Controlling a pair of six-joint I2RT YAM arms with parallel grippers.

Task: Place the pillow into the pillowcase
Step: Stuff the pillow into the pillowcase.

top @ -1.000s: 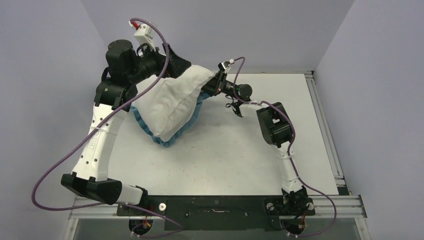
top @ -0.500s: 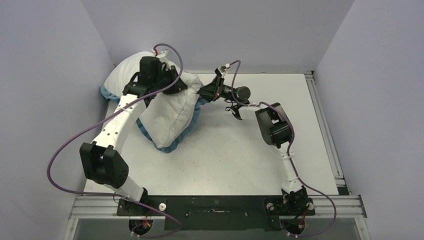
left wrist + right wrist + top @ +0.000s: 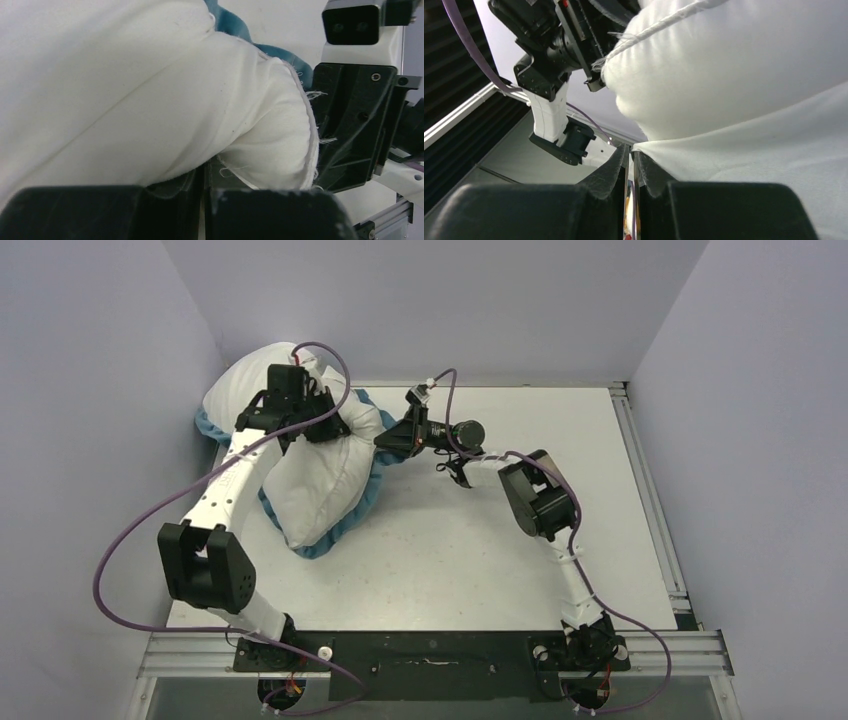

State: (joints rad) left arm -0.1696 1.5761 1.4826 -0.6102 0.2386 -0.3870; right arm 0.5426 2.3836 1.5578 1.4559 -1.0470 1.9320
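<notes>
Lavender walls are enclosing a white surface [image 3: 480, 540]. At its far left corner the pillow [image 3: 315, 475] is lying puffed up, and the blue edge of the pillowcase [image 3: 368, 495] is showing under and beside it. The left hand [image 3: 335, 425] is clamping together on a fold of the pillow near its right corner. The right hand [image 3: 388, 440], just beside, is pinching thin white cloth, seemingly the pillowcase's inner face.
</notes>
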